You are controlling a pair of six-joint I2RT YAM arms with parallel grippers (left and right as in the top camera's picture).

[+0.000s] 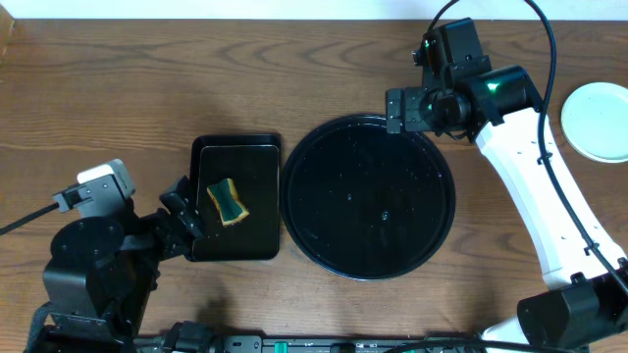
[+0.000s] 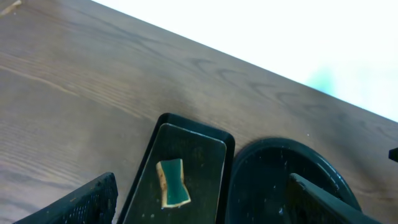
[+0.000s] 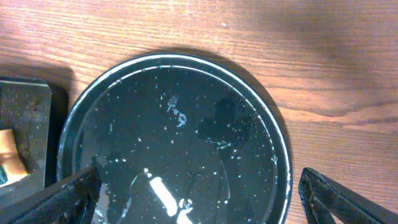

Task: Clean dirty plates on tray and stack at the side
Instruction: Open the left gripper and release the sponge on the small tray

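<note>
black tray (image 1: 334, 221) centre, pale plate (image 1: 597, 121) far rt

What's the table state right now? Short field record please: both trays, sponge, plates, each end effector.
round tray: black, no plates on it, pale specks on its surface
rectangular tray: left of the round tray
sponge: green and yellow, lying in the rectangular tray
plate: pale, on the tabletop at far right; any beneath unclear
left end effector: open, empty, by the rectangular tray's left edge
right end effector: open, empty, over the round tray's far rim
</note>
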